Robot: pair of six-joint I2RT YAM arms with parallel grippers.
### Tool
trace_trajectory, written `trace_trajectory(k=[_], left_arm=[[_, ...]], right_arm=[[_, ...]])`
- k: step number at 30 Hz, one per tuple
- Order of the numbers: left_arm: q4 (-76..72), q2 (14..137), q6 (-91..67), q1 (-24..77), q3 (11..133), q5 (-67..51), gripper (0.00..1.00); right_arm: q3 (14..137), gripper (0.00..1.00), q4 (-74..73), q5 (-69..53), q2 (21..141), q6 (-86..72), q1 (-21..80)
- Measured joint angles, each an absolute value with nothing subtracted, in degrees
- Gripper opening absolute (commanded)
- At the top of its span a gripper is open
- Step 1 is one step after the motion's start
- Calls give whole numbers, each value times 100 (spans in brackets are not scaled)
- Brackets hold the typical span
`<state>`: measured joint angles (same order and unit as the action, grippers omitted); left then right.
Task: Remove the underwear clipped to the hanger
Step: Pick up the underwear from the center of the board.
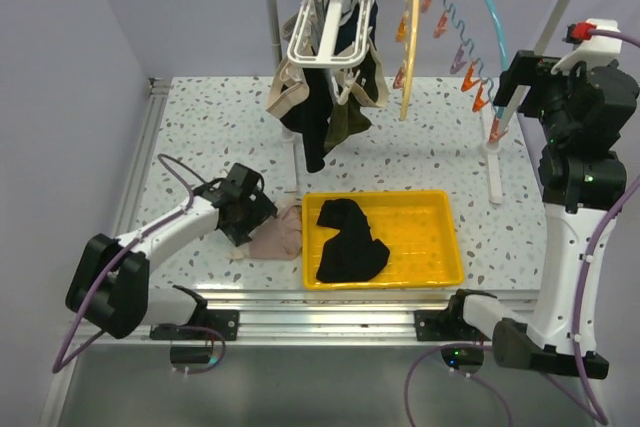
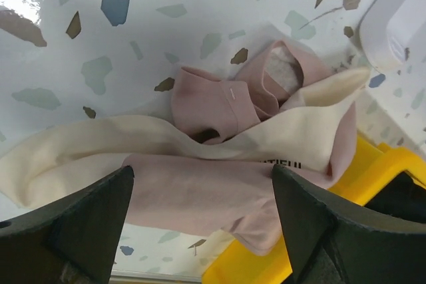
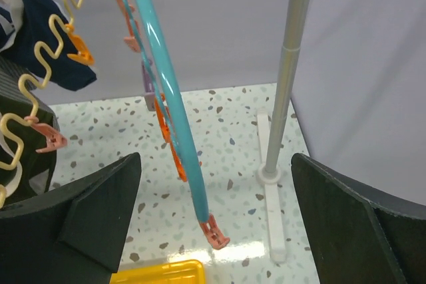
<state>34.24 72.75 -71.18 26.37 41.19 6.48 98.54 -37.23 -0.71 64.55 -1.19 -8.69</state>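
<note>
Pink-beige underwear [image 2: 226, 164] lies crumpled on the table [image 1: 430, 137], touching the yellow tray [image 1: 380, 194] at the tray's 9 o'clock. The left gripper [image 2: 201, 184] hangs over it, jaws spread wide to either side, gripping nothing. Black underwear [image 1: 350, 242] lies in the tray. At the tray's 12 o'clock, clipped underwear [image 1: 325, 97] hangs from the white hanger [image 1: 320, 37]. At 2 o'clock the raised right gripper [image 3: 216, 164] gapes wide near the teal hanger [image 3: 170, 104], empty.
</note>
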Motion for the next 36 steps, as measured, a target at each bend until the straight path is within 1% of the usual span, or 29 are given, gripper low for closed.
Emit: trace_trajectory(k=[2, 4, 5, 6, 8, 9, 10, 11, 14, 16, 20, 23, 26, 29, 32, 36], left_arm=[[3489, 7649, -7109, 2676, 4318, 659, 88], [3494, 7964, -7096, 2742, 4418, 659, 78], [3489, 8088, -7096, 2786, 4427, 659, 72], [3485, 8197, -7091, 2829, 4423, 646, 51], [3463, 8344, -7109, 2884, 4403, 622, 22], [3415, 8374, -7118, 2908, 4370, 622, 5], [3380, 8370, -7129, 2923, 4329, 631, 3], [3363, 8342, -7113, 2932, 4292, 672, 0], [3378, 8125, -7067, 2969, 4198, 1002, 0], [3422, 7776, -6976, 2976, 4110, 1356, 0], [3201, 6473, -6455, 2976, 3765, 1804, 0], [2613, 5258, -5889, 2976, 3295, 1820, 0], [1931, 4224, -5310, 2978, 2773, 1584, 0], [1107, 3426, -4709, 2976, 2274, 1066, 0], [373, 2969, -4206, 2976, 1944, 475, 0], [-454, 2797, -3677, 2976, 1791, -436, 0]], right_arm=[[9677, 99, -3728, -43, 6381, -104, -869], [9539, 99, -3728, -19, 6324, -102, -869], [9485, 99, -3728, 5, 6298, -102, -869], [9432, 99, -3723, 23, 6276, -102, -869], [9306, 99, -3732, 56, 6198, -104, -869], [9253, 99, -3734, 58, 6163, -104, -869], [9220, 99, -3741, 58, 6130, -104, -869], [9185, 99, -3741, 58, 6095, -104, -869], [9063, 99, -3745, 58, 5970, -104, -869], [8952, 99, -3745, 58, 5872, -102, -869], [8670, 99, -3743, 56, 5708, -102, -869], [8442, 98, -3754, 56, 5621, -99, -869], [8243, 99, -3771, 54, 5566, -82, -869], [8073, 99, -3780, 54, 5494, -10, -869], [7979, 99, -3791, 54, 5419, 30, -869], [7870, 99, -3782, 32, 5301, 45, -869]])
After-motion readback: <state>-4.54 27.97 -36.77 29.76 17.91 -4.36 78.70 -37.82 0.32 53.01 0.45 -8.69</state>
